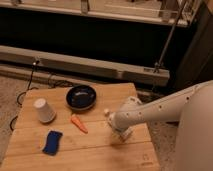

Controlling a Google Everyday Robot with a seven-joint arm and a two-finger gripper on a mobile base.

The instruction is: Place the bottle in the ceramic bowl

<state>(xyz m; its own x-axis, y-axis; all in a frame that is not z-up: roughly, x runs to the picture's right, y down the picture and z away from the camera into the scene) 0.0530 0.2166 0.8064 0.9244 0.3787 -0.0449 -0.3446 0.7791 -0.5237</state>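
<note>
The dark blue-black bowl (81, 96) sits on the wooden table (100, 155), at the back middle. The white bottle (106, 111) lies right of the bowl and nearer the front. Only its white cap and a bit of its lower end show, because my arm covers the rest. My gripper (119, 124) is down over the bottle's middle, a little above the table surface. The bottle is outside the bowl, about a bowl's width from its rim.
A white paper cup (43, 110) stands upside down at the table's left. An orange carrot (78, 123) lies between the cup and the bottle. A blue sponge (52, 141) lies at the front left. A dark rail and wall run behind the table.
</note>
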